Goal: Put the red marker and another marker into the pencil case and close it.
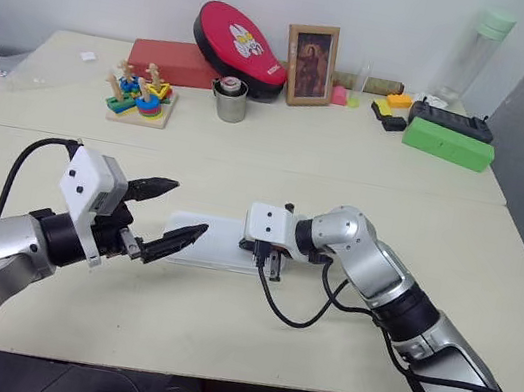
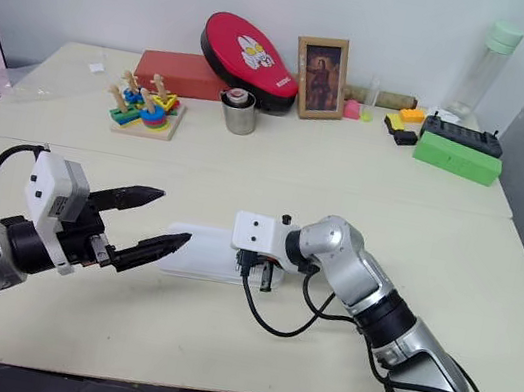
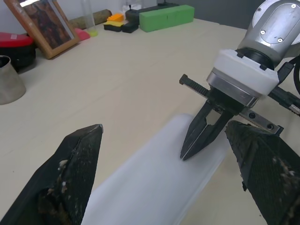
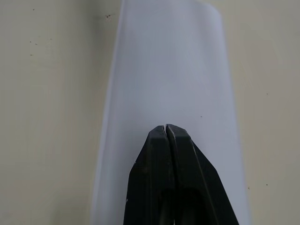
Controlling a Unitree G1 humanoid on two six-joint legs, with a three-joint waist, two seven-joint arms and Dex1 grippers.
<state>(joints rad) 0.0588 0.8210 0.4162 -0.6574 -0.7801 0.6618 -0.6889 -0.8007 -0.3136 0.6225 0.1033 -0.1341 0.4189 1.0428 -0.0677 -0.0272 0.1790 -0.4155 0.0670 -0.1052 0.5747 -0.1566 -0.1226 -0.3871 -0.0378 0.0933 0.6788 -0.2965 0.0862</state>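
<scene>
The pencil case (image 1: 209,238) is a flat white box lying on the near table with its lid down. My right gripper (image 1: 270,271) is shut, and its tips rest on the lid near the case's right end; the left wrist view shows the right gripper (image 3: 183,154) the same way. My left gripper (image 1: 191,207) is open and holds nothing. It hovers over the case's left end, one finger above it and one in front. From the right wrist, the shut fingertips (image 4: 165,129) lie over the white lid (image 4: 168,70). The red marker and the other marker are out of view.
The far table carries a red oval case (image 1: 240,42), a picture frame (image 1: 310,64), a metal cup (image 1: 228,101), a wooden stacking toy (image 1: 139,98), a green box (image 1: 448,143) and a tall bottle (image 1: 480,52). A black cable (image 1: 287,314) loops from my right wrist onto the table.
</scene>
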